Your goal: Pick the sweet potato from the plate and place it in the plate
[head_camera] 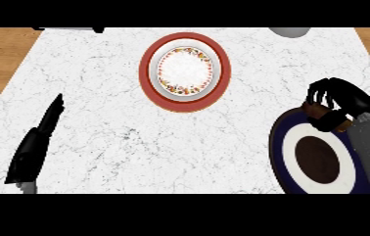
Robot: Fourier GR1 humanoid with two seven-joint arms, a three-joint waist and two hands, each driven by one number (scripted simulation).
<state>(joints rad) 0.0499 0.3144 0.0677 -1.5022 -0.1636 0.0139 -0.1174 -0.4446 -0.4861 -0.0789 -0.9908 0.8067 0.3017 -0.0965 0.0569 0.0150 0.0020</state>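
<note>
A brown sweet potato sits at the upper edge of the dark blue plate with a white ring and brown centre, at the lower right. My right hand curls its black fingers round the sweet potato and hides part of it. A second plate, white with a flowered rim, rests on a round red mat at the upper middle of the counter. My left hand lies at the left edge, fingers straight and pointing up, holding nothing.
The white marble counter ends in wooden strips at the far left and right top corners. A pale round object peeks in at the top right. A dark item lies along the top left edge.
</note>
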